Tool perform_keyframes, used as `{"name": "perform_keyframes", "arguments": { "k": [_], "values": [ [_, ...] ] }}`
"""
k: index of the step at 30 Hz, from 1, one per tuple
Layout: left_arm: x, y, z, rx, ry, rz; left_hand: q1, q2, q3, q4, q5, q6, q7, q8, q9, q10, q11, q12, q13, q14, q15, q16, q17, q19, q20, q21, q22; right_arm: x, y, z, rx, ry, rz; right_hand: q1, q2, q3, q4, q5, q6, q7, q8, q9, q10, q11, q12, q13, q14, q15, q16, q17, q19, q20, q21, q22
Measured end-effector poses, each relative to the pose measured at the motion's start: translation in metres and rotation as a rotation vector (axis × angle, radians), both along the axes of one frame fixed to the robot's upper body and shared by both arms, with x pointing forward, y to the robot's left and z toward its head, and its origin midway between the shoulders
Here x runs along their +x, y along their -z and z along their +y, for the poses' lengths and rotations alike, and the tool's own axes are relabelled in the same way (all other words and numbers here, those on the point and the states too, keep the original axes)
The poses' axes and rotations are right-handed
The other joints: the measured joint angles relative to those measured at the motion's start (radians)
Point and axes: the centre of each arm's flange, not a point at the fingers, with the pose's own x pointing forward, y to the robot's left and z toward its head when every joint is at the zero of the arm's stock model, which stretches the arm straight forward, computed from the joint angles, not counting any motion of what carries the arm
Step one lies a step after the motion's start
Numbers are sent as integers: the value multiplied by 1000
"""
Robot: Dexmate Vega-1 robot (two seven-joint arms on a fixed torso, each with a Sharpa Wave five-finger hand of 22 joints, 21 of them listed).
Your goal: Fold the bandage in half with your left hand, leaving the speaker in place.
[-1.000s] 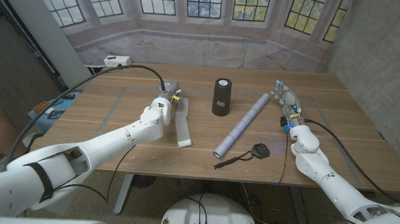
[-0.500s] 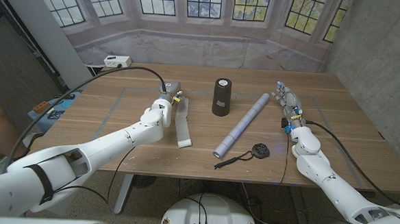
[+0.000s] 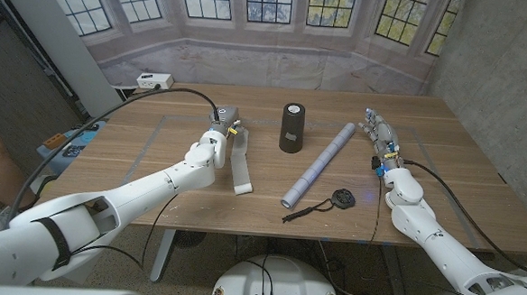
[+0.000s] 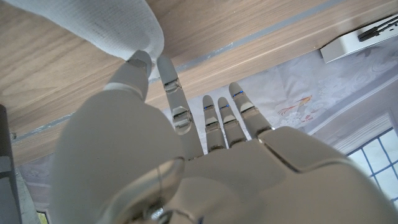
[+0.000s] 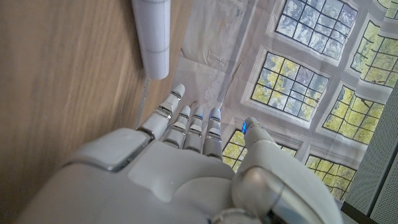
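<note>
Left hand (image 3: 217, 132): my fingers (image 4: 169, 74) touch the bandage's (image 3: 240, 161) far end — a real hold, I cannot tell.
Right hand (image 3: 381, 136): fingers straight, holding nothing.
Speaker (image 3: 292, 127): upright on the surface (image 3: 153, 178).

White bandage (image 3: 239, 162) left of black speaker (image 3: 292, 127)

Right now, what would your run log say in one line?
left hand: touching bandage end | right hand: open, idle | speaker: upright, untouched | fold: not done
</note>
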Motion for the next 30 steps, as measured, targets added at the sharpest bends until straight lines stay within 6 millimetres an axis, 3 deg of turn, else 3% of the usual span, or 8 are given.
{"name": "perform_keyframes", "arguments": {
  "k": [12,26,30],
  "values": [
    [1,0,4,-8,0,2,-10,11,-15,15,0,-82,22,-35,-2,-16,15,-15,0,-8,7,-7,0,-8,0,0,5,2,-3,3,-5,-2,-1,0,0,0,0,0,0,0,0,0,0,0,0,0,0,0,0,0,0,0,0,0],
    [5,5,10,-12,-9,21,-10,11,-25,16,0,-113,20,-48,-3,-16,16,-15,0,-15,15,-13,-3,-13,5,0,5,5,-4,5,-13,-4,10,0,0,0,0,0,0,0,0,0,0,0,0,0,0,0,0,0,0,0,0,0],
    [7,5,8,-13,5,23,-14,15,-29,12,0,-147,17,-67,-6,-17,16,-19,5,-15,14,-13,-3,-13,5,0,5,7,-6,6,-15,-3,14,0,0,0,0,0,0,0,0,0,0,0,0,0,0,0,0,0,0,0,0,0]
  ]
}}
